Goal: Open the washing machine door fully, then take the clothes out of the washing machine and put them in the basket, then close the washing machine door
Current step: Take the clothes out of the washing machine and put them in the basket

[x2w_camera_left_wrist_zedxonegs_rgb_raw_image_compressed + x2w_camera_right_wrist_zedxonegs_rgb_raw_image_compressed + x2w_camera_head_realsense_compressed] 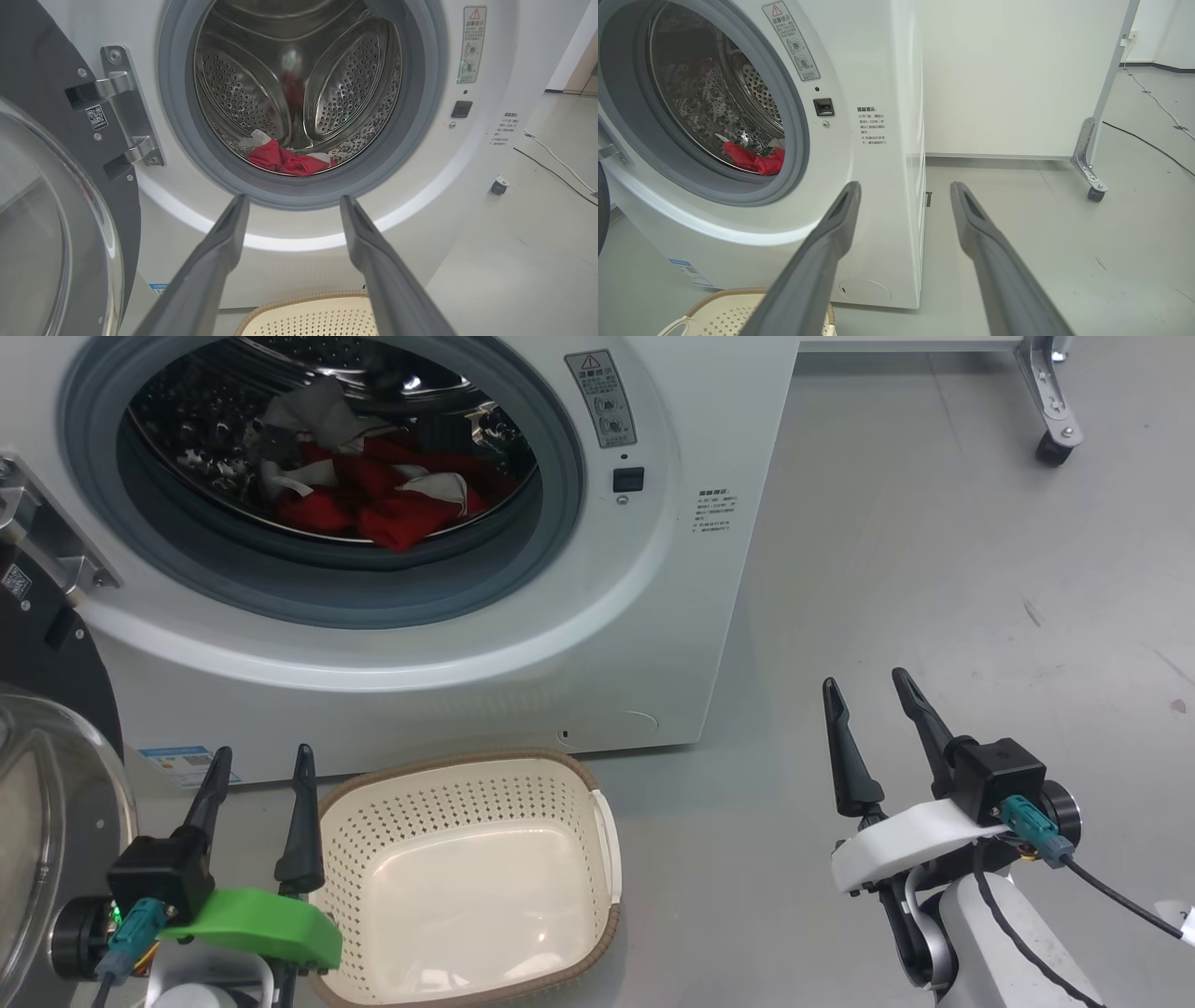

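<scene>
The white washing machine [672, 616] stands open, its steel drum showing red clothes [392, 504] with white bands lying at the bottom; the clothes [285, 161] also show low in the drum in the left wrist view. The washing machine door [47, 821] is swung out at the far left, its glass bowl [42, 242] beside my left arm. The cream basket [467, 877] sits empty on the floor below the drum. My left gripper [261, 765] is open just left of the basket. My right gripper [868, 686] is open over bare floor to the right.
A white panel on a caster foot [1055, 439] stands behind the machine on the right, the same caster [1094, 193] in the right wrist view. A cable [1148, 140] runs along the grey floor farther back.
</scene>
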